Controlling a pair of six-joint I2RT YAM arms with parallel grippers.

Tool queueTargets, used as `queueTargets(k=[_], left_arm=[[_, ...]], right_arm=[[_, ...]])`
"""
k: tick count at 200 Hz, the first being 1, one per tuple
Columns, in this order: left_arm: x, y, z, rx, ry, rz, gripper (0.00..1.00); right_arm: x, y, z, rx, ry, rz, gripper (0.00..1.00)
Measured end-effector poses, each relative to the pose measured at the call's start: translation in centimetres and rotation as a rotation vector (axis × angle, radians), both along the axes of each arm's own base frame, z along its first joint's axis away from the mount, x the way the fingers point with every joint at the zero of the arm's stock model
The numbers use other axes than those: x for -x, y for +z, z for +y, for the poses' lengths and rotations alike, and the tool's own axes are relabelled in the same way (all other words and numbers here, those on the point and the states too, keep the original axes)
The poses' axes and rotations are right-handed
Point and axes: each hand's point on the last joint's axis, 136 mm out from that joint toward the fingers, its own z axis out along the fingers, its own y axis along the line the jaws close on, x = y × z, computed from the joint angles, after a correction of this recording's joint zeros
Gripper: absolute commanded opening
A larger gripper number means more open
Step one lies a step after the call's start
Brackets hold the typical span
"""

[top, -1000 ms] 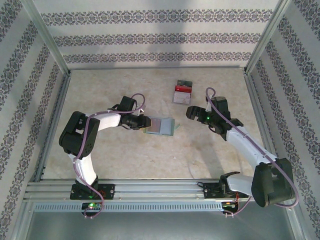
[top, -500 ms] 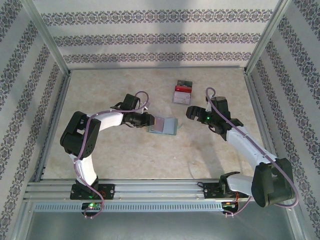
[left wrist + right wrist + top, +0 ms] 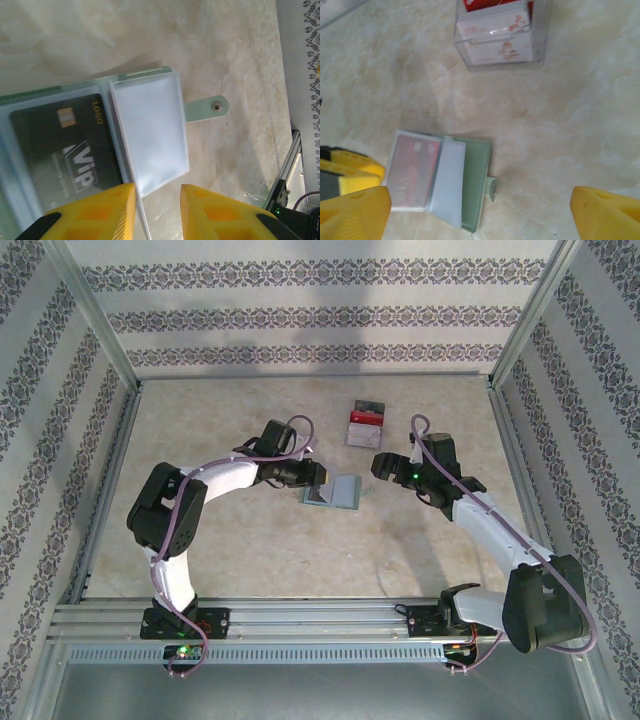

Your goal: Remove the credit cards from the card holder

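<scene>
The card holder (image 3: 338, 493) lies open on the marble table, its grey-green cover (image 3: 476, 184) and snap tab (image 3: 207, 107) to the right. A dark VIP credit card (image 3: 65, 145) sits in a clear sleeve beside an empty sleeve (image 3: 150, 127). The right wrist view shows a red card (image 3: 412, 170) in a sleeve. My left gripper (image 3: 318, 480) is at the holder's left edge, jaws a little apart. One yellow finger (image 3: 100, 212) lies over the sleeves, and bare table shows between the fingers. My right gripper (image 3: 383, 464) hovers open to the right of the holder (image 3: 479, 220).
A clear box (image 3: 364, 423) of red and white cards (image 3: 497, 35) stands behind the holder. Metal frame posts and patterned walls enclose the table on three sides. A rail (image 3: 300, 625) runs along the near edge.
My left gripper has slid to the right, and the card holder has shifted right with it. The right arm has stayed in place.
</scene>
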Motion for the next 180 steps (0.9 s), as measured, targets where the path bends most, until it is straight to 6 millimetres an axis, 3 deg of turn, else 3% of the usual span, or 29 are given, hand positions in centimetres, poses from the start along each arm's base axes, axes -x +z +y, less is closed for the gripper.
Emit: queueTargets(k=[68, 105, 180], left_arm=[[0.5, -0.8, -2.1, 0.0, -0.048, 0.015, 0.3], [0.6, -0.9, -2.2, -0.003, -0.05, 0.017, 0.3], [0.6, -0.9, -2.2, -0.003, -0.05, 0.017, 0.36]], right_arm=[[-0.1, -2.5, 4.4, -0.238, 0.119, 0.175, 0.53], [-0.9, -3.5, 6.5, -0.362, 0.134, 0.235, 0.54], [-2.5, -4.7, 10.5, -0.434, 0.15, 0.285, 0.53]])
